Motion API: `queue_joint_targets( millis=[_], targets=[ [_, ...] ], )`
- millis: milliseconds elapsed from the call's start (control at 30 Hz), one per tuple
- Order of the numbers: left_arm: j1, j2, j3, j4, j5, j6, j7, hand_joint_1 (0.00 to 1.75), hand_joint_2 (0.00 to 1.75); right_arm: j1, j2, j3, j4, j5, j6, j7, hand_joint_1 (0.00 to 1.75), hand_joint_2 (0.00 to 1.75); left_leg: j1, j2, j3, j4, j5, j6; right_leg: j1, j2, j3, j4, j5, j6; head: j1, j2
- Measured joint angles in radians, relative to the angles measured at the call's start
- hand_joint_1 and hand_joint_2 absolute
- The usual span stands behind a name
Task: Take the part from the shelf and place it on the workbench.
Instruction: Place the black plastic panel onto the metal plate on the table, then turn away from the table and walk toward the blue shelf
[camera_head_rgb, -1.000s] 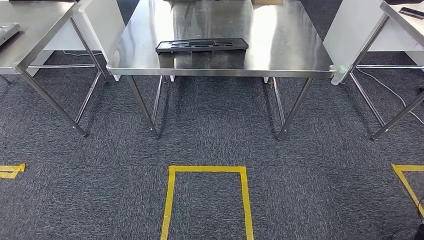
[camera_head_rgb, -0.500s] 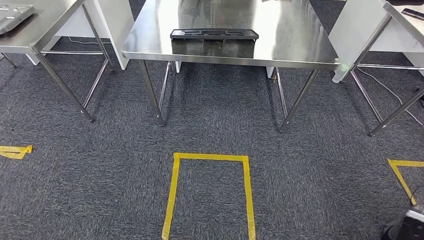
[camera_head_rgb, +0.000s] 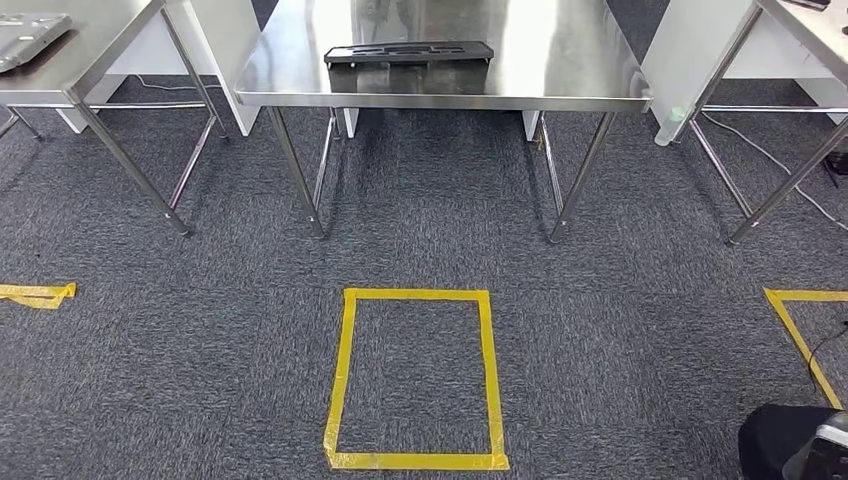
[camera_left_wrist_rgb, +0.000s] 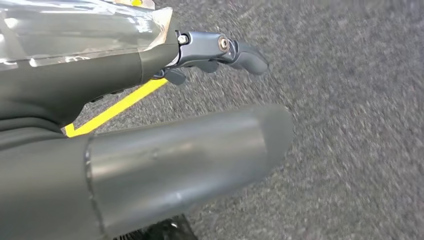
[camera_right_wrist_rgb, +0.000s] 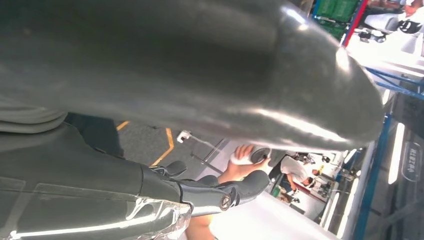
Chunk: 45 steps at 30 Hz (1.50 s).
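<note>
Ahead of me stands a steel worktop (camera_head_rgb: 560, 60), and the part (camera_head_rgb: 408, 53), a flat black tray-like piece with shallow recessed compartments, lies on it close to the near edge, toward my left half of the surface. I cannot make out anything inside those recesses. Nothing touches the part; its reflection shows in the polished steel just beside it.

My left robot hand (camera_left_wrist_rgb: 150, 145) hangs over the grey carpet (camera_head_rgb: 600, 330), thumb and darker fingers (camera_left_wrist_rgb: 245, 55) spread apart and holding nothing. My right robot hand (camera_right_wrist_rgb: 190, 100) is likewise released, its fingers (camera_right_wrist_rgb: 250, 185) apart with nothing between them. Past those fingers a person's hand (camera_right_wrist_rgb: 245, 160) holds something white, too blurred to identify.

On the carpet directly in front of me is a yellow tape rectangle (camera_head_rgb: 343, 370), between me and the worktop. A 2nd tape outline (camera_head_rgb: 800, 335) sits off to my right, and a short tape scrap (camera_head_rgb: 35, 294) to my left. Another steel table (camera_head_rgb: 90, 50) stands at my left with a grey flat object (camera_head_rgb: 30, 28) on it, and a 3rd table (camera_head_rgb: 810, 30) at my right.
</note>
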Motion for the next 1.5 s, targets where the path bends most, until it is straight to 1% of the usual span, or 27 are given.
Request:
queue_joint_targets(
  millis=[33,67,100,133,200,233,300,400,433,500,567,600,633,700,767,800,900,933,1000,1067,1100,1133,1167,1267,1333,1433,1500],
  targets=[
    [0.000,0.001,0.000,0.000,-0.003,-0.001,-0.001,0.00,0.00,0.000,0.001,0.000,0.000,0.001,0.000,0.000,0.00,0.00,0.002,0.000,-0.012,0.069,-0.040,-0.004,0.001,-0.002,-0.011,0.003,0.009,-0.001,0.000,0.000],
    [0.000,0.002,-0.001,0.001,-0.005,-0.002,-0.001,0.00,0.00,0.001,0.001,0.000,0.000,0.001,0.000,0.000,0.00,0.00,0.004,-0.001,-0.015,0.118,-0.052,-0.008,0.002,-0.003,-0.024,0.007,0.018,0.000,0.000,0.000],
    [0.000,0.002,-0.002,0.002,-0.006,-0.003,-0.001,0.00,0.00,0.001,0.002,0.000,0.000,0.001,0.000,0.000,0.00,0.00,0.006,-0.001,-0.004,0.136,-0.041,-0.010,0.002,-0.003,-0.038,0.014,0.026,0.003,0.000,0.000],
    [-0.001,0.002,-0.003,0.003,-0.008,-0.004,-0.002,0.00,0.00,0.002,0.002,0.000,-0.001,0.001,0.000,0.000,0.00,0.00,0.009,-0.001,0.026,0.117,-0.016,-0.011,0.001,-0.003,-0.053,0.023,0.032,0.006,0.000,0.000],
    [-0.001,0.004,-0.005,0.004,-0.012,-0.006,-0.003,0.00,0.00,0.003,0.002,0.000,-0.001,0.001,0.000,0.000,0.00,0.00,0.013,-0.001,0.122,-0.005,0.024,-0.011,0.001,-0.003,-0.081,0.043,0.038,0.014,0.000,0.000],
    [-0.001,0.006,-0.007,0.004,-0.015,-0.007,-0.003,0.00,0.00,0.003,0.002,0.000,-0.003,0.001,-0.001,0.000,0.00,0.00,0.012,-0.003,0.164,-0.068,0.027,-0.009,0.002,-0.004,-0.091,0.052,0.041,0.018,0.000,0.000],
    [-0.001,0.007,-0.011,0.005,-0.020,-0.009,-0.004,0.00,0.00,0.004,0.003,-0.001,-0.007,0.001,-0.002,0.000,0.00,0.00,0.006,-0.006,0.194,-0.126,0.017,-0.004,0.004,-0.006,-0.105,0.061,0.051,0.033,0.001,0.000],
    [-0.002,0.008,-0.016,0.007,-0.028,-0.009,-0.004,0.00,0.00,0.008,0.005,-0.006,-0.014,-0.002,-0.003,0.000,0.00,0.00,0.003,-0.004,0.183,-0.148,0.024,0.016,0.003,-0.005,-0.124,0.075,0.051,0.055,0.001,0.000],
    [-0.002,0.007,-0.018,0.007,-0.030,-0.009,-0.006,0.00,0.00,0.009,0.005,-0.009,-0.015,-0.002,-0.003,0.000,0.00,0.00,0.005,-0.002,0.176,-0.155,0.029,0.028,0.003,-0.003,-0.138,0.098,0.030,0.054,0.002,0.000],
    [-0.002,0.007,-0.023,0.008,-0.034,-0.012,-0.010,0.00,0.00,0.011,0.003,-0.016,-0.016,-0.001,-0.001,0.001,0.00,0.00,0.005,0.002,0.157,-0.161,0.045,0.046,0.004,0.001,-0.179,0.199,-0.042,0.046,0.004,0.000],
    [-0.002,0.007,-0.026,0.010,-0.034,-0.017,-0.012,0.00,0.00,0.013,0.002,-0.024,-0.015,0.001,0.000,0.001,0.00,0.00,0.003,0.005,0.134,-0.160,0.064,0.049,0.004,0.004,-0.209,0.318,-0.091,0.048,0.004,0.000],
    [-0.002,0.007,-0.027,0.011,-0.034,-0.019,-0.012,0.00,0.00,0.015,0.002,-0.027,-0.015,0.002,0.001,0.000,0.00,0.00,0.003,0.006,0.124,-0.160,0.072,0.048,0.003,0.004,-0.207,0.344,-0.088,0.056,0.004,0.000],
    [-0.001,0.007,-0.028,0.012,-0.034,-0.022,-0.012,0.00,0.00,0.016,0.002,-0.031,-0.015,0.004,0.002,-0.002,0.00,0.00,0.002,0.007,0.114,-0.159,0.080,0.047,0.003,0.004,-0.188,0.334,-0.069,0.066,0.004,0.000],
    [-0.001,0.007,-0.028,0.015,-0.034,-0.028,-0.011,0.00,0.00,0.016,0.002,-0.039,-0.015,0.014,0.007,-0.008,0.00,0.00,0.003,0.008,0.101,-0.158,0.093,0.041,0.002,0.004,-0.098,0.212,-0.025,0.079,0.004,0.000],
    [0.000,0.007,-0.028,0.017,-0.035,-0.032,-0.010,0.00,0.00,0.012,0.002,-0.044,-0.015,0.023,0.014,-0.014,0.00,0.00,-0.001,0.008,0.095,-0.156,0.105,0.030,0.006,0.006,-0.005,0.067,-0.021,0.071,0.004,0.000],
    [0.000,0.008,-0.028,0.018,-0.035,-0.033,-0.010,0.00,0.00,0.011,0.002,-0.046,-0.015,0.026,0.016,-0.016,0.00,0.00,-0.003,0.009,0.093,-0.155,0.110,0.025,0.009,0.006,0.017,0.027,-0.029,0.063,0.003,0.000],
    [0.002,0.007,-0.029,0.022,-0.037,-0.034,-0.010,0.00,0.00,0.009,0.002,-0.055,-0.015,0.035,0.020,-0.018,0.00,0.00,-0.001,0.008,0.087,-0.149,0.113,0.008,0.006,0.007,0.012,0.011,-0.026,0.037,0.003,0.000],
    [0.003,0.007,-0.029,0.023,-0.037,-0.034,-0.009,0.00,0.00,0.009,0.002,-0.057,-0.015,0.037,0.020,-0.018,0.00,0.00,0.001,0.007,0.079,-0.129,0.092,0.003,0.003,0.006,0.007,0.010,-0.020,0.025,0.003,0.000],
    [0.005,0.007,-0.029,0.024,-0.037,-0.035,-0.009,0.00,0.00,0.009,0.002,-0.060,-0.015,0.042,0.024,-0.019,0.00,0.00,0.004,0.004,0.041,-0.028,0.011,-0.006,0.000,0.004,-0.004,0.010,-0.010,0.006,0.002,0.000],
    [0.008,0.007,-0.029,0.025,-0.038,-0.036,-0.010,0.00,0.00,0.010,0.002,-0.062,-0.015,0.048,0.031,-0.020,0.00,0.00,0.005,0.003,0.003,0.097,-0.058,-0.013,0.003,0.002,-0.015,0.011,-0.002,-0.002,0.002,0.000],
    [0.010,0.007,-0.029,0.026,-0.038,-0.037,-0.010,0.00,0.00,0.011,0.003,-0.064,-0.015,0.051,0.034,-0.020,0.00,0.00,0.006,0.003,0.002,0.126,-0.064,-0.014,0.004,0.001,-0.019,0.011,0.001,-0.003,0.001,0.000],
    [0.012,0.007,-0.029,0.026,-0.039,-0.037,-0.010,0.00,0.00,0.011,0.003,-0.065,-0.015,0.053,0.037,-0.020,0.00,0.00,0.006,0.003,0.017,0.119,-0.051,-0.014,0.005,0.001,-0.021,0.012,0.003,-0.002,0.001,0.000],
    [0.014,0.007,-0.029,0.027,-0.040,-0.037,-0.011,0.00,0.00,0.011,0.003,-0.067,-0.014,0.055,0.039,-0.021,0.00,0.00,0.006,0.003,0.053,0.072,-0.024,-0.013,0.005,0.001,-0.021,0.014,0.005,-0.002,0.001,0.000],
    [0.015,0.008,-0.029,0.028,-0.043,-0.038,-0.012,0.00,0.00,0.009,0.003,-0.069,-0.014,0.056,0.043,-0.021,0.00,0.00,0.004,0.002,0.175,-0.125,0.036,-0.001,0.011,0.001,-0.024,0.022,0.006,0.005,0.002,0.000],
    [0.015,0.008,-0.029,0.028,-0.045,-0.039,-0.013,0.00,0.00,0.007,0.003,-0.070,-0.014,0.056,0.043,-0.021,0.00,0.00,0.002,0.000,0.190,-0.162,0.035,0.006,0.018,0.001,-0.031,0.028,0.007,0.012,0.002,0.000],
    [0.015,0.008,-0.029,0.029,-0.046,-0.039,-0.013,0.00,0.00,0.003,0.001,-0.073,-0.014,0.044,0.049,-0.019,0.00,0.00,-0.001,-0.001,0.179,-0.165,0.039,0.010,0.019,0.002,-0.040,0.031,0.010,0.010,0.003,0.000],
    [0.014,0.007,-0.029,0.030,-0.048,-0.039,-0.013,0.00,0.00,0.001,0.000,-0.079,-0.014,0.031,0.058,-0.015,0.00,0.00,-0.007,0.000,0.175,-0.162,0.040,0.015,0.015,0.003,-0.047,0.028,0.016,0.016,0.003,0.000]
  ],
)
